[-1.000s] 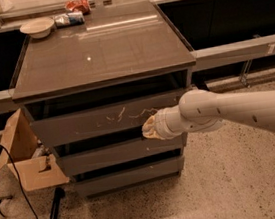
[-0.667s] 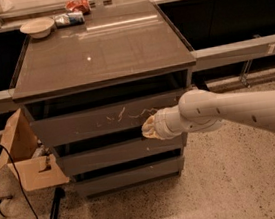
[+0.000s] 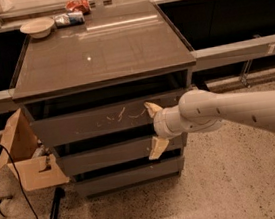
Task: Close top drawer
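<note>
The top drawer (image 3: 89, 124) is a wide grey front panel with pale scratch marks near its middle. It stands out a little from the cabinet (image 3: 95, 56), with a dark gap above it. My gripper (image 3: 154, 131) is at the right part of the drawer front, at the end of my white arm coming in from the right. Its two tan fingers are spread apart, the upper fingertip (image 3: 151, 108) on or just before the panel, the lower one (image 3: 157, 147) in front of the drawer below.
Two plain grey drawers (image 3: 108, 155) sit below the top one. A white bowl (image 3: 37, 27) and snack packets (image 3: 72, 14) lie at the back of the cabinet top. A cardboard box (image 3: 25, 154) and a black cable stand on the floor to the left.
The gripper's fingers have spread apart, one up and one down. The arm and the drawer stay about where they were.
</note>
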